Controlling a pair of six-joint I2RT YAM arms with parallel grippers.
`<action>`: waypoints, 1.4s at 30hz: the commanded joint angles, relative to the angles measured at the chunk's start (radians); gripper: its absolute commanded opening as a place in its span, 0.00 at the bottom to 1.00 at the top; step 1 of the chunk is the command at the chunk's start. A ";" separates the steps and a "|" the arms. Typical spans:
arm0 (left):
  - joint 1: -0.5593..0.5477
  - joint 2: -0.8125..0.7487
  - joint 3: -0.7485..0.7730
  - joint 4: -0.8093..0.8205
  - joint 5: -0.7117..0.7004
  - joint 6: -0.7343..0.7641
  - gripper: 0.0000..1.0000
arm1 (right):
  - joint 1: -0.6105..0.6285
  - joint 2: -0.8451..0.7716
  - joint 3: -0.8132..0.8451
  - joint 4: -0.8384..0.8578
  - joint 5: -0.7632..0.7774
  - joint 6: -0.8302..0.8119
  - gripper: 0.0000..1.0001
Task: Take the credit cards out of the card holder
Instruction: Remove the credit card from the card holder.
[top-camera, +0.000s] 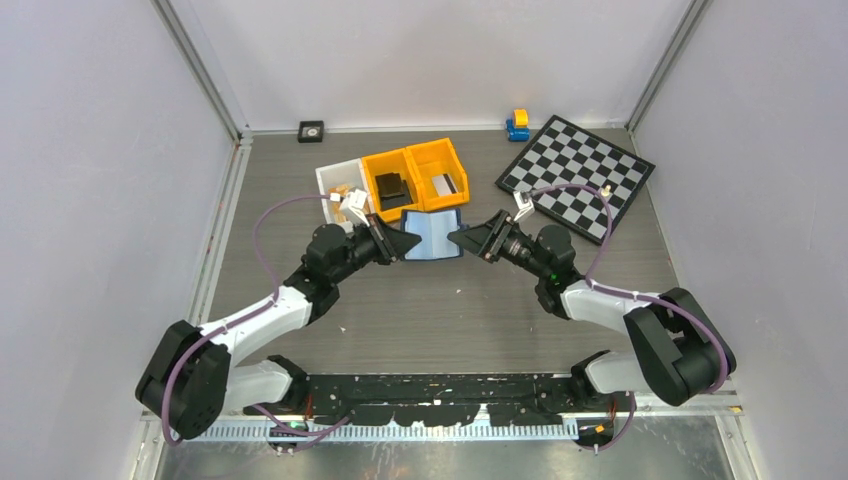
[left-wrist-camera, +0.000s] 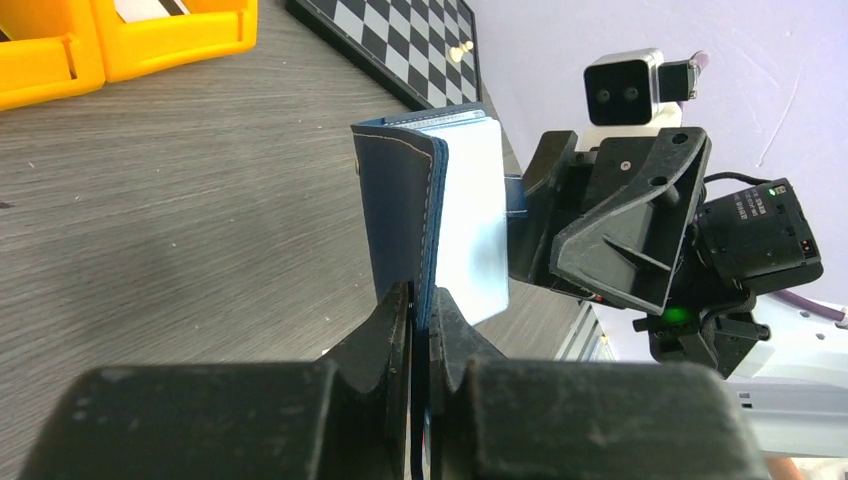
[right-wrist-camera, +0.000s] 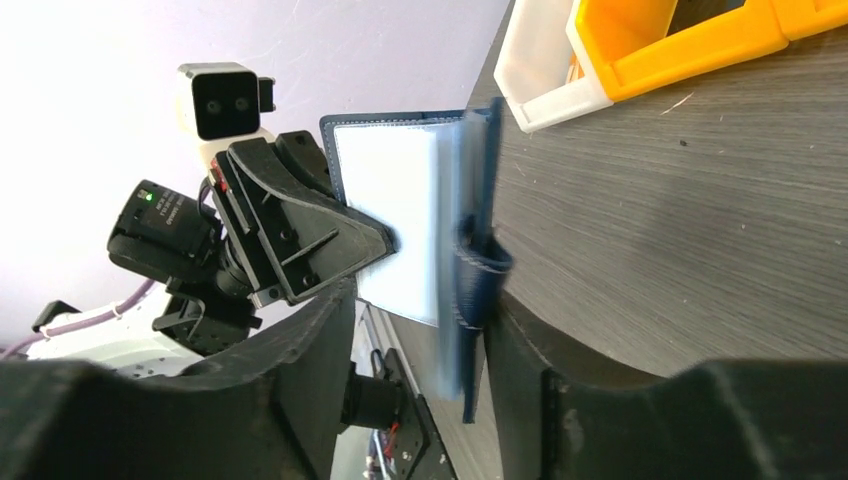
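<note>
The card holder (top-camera: 433, 235) is held up open between both arms, its pale blue-grey inside facing up in the top view. My left gripper (left-wrist-camera: 421, 305) is shut on its navy left flap (left-wrist-camera: 398, 205). My right gripper (right-wrist-camera: 420, 315) stands open around the other edge; the navy snap tab (right-wrist-camera: 482, 268) hangs close to its right finger (right-wrist-camera: 560, 370) with a wide gap on the other side. Thin layered edges (left-wrist-camera: 452, 118) show at the top of the pocket; I cannot tell whether they are credit cards.
Behind the holder stand two orange bins (top-camera: 375, 165), one with a black block (top-camera: 392, 188), and a white bin (top-camera: 330, 178). A chessboard (top-camera: 578, 172) lies at the back right, with a blue-and-yellow toy (top-camera: 518, 125) near the wall.
</note>
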 joint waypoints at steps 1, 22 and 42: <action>0.000 -0.045 -0.007 0.052 -0.021 0.005 0.00 | 0.014 0.002 0.034 0.060 -0.017 -0.034 0.60; 0.000 -0.047 0.002 0.024 -0.029 0.007 0.00 | 0.036 0.003 0.075 -0.068 0.005 -0.096 0.14; -0.002 0.147 0.132 -0.156 0.023 0.031 0.70 | 0.151 -0.129 0.133 -0.371 0.164 -0.319 0.01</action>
